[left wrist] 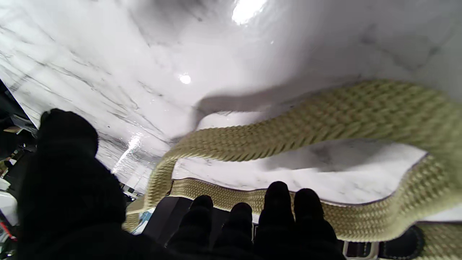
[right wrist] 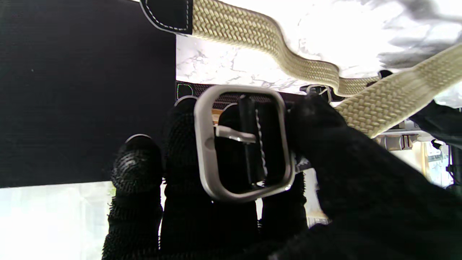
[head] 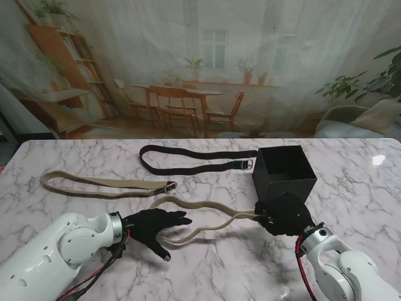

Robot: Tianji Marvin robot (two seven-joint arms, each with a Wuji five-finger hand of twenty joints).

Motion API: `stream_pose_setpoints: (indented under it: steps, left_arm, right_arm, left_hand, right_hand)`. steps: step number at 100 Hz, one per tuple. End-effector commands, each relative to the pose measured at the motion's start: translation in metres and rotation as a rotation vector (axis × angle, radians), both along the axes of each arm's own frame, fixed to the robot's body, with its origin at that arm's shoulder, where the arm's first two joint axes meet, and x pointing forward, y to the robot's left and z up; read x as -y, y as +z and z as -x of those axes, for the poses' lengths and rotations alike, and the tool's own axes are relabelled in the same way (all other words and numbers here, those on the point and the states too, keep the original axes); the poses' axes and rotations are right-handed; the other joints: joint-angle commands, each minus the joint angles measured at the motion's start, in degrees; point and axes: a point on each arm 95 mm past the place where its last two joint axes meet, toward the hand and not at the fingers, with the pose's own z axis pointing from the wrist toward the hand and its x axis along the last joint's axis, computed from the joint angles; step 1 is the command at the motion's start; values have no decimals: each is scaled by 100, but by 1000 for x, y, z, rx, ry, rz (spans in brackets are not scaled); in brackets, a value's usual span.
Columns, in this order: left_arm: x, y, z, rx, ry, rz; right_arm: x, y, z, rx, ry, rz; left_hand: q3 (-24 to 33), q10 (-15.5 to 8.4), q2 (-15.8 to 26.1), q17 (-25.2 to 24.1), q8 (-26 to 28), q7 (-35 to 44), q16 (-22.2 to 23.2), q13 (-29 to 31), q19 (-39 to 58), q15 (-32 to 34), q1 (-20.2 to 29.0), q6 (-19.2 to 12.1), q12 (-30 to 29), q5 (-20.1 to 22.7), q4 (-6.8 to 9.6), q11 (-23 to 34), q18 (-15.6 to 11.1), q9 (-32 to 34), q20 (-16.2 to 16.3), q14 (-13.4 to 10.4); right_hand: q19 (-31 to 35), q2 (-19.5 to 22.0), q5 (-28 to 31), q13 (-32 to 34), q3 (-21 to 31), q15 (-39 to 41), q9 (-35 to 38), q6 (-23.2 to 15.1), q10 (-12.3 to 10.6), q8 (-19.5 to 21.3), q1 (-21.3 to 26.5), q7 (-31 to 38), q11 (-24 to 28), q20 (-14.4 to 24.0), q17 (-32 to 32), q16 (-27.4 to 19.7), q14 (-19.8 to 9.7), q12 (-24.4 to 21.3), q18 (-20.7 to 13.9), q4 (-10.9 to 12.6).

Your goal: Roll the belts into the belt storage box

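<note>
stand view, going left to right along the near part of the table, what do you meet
left hand → sagging middle of the held tan belt → right hand, which grips that belt's buckle end just in front of the black storage box

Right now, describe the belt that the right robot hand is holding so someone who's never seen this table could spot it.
Start at the black storage box on the marble table. On its near side, the right robot hand holds a silver buckle. From it the held beige belt snakes left toward the left robot hand, half lifted, unlike the folded beige belt and black belt lying farther back.
</note>
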Motion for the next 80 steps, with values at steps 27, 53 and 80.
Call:
stream_pose_setpoints:
  steps: [27,53,80]
  left_arm:
    - [0,-11,0,-7,36,-84]
    - [-3,-18,4,49,87,-144]
    - [-12,-14,8,129,76,-211]
  right_arm:
    - [6,6,9,32,-4,-23]
    - [18,3,11,44,-52,-42]
    - [27,-4,11,40,-100,-36]
  left_hand:
    - [74,-836,933,274,-131,220,355,1315,2372,546,2879,-504,398,608,396,924,-489,1313,14,-630]
    - [985,-739,1344,1341,553,1567,857,2946,3950,1423,3594,-391,939,1788,4,1540,-332,3420,178,-553]
    - [1247,-624,898,1935,1530,2939,1663,3780,4974,2545,3724,-508,1948,2697,-95,1715,-86,4511,504,-331]
  right_hand:
    - [222,369,418,226,276,327,298,-460,2,283,678,342,320,83,51,143,122,90,161,220]
    - [238,379,419,225,254,347,303,-474,21,298,703,342,314,84,42,148,144,112,169,212]
    - [249,384,427,226,242,360,305,-475,27,305,713,345,309,85,38,149,152,131,181,210]
